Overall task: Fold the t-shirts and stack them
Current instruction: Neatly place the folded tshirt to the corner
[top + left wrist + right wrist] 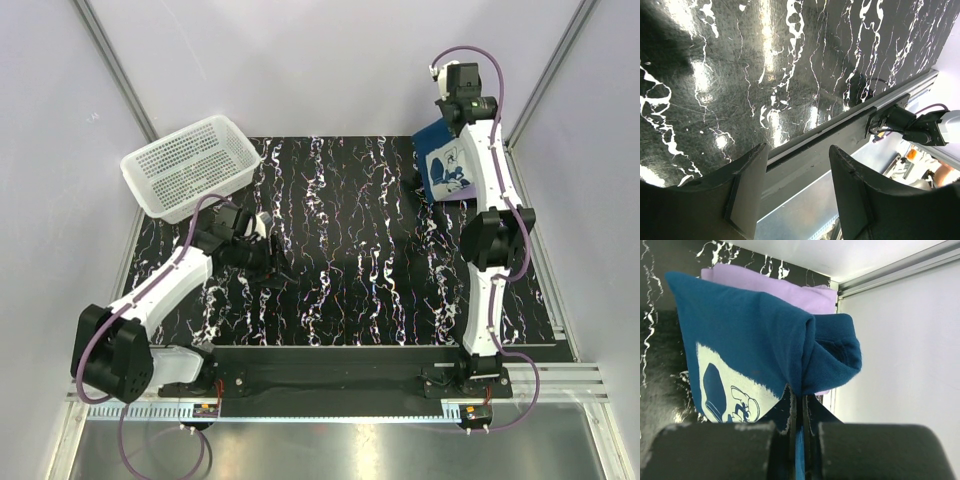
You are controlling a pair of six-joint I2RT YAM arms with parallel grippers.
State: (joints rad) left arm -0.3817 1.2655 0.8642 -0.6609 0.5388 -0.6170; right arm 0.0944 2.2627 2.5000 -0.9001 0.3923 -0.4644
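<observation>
Across the table (350,260) runs a glossy black surface veined with white, like marble. Pale, plain walls close it in on three sides, with slanted metal posts in the far corners and a metal rail along the near edge.

The left gripper (797,172) hovers over the table's left half with its jaws spread wide and nothing between them. Through the gap only bare tabletop and the near rail show.

The right gripper (799,400) is stretched out to the far right corner with its jaws pressed together on a bunched fold of the dark teal t-shirt (750,340). The cloth curls over just above the fingertips, and the white printed graphic faces the wrist camera.

Two t-shirts are in view, both in that far right corner. The lavender t-shirt (790,290) lies behind the teal one, its edge showing past the teal cloth against the wall.

One white perforated basket (190,165) sits at the far left corner, well apart from the shirts. Two arms are at work.
</observation>
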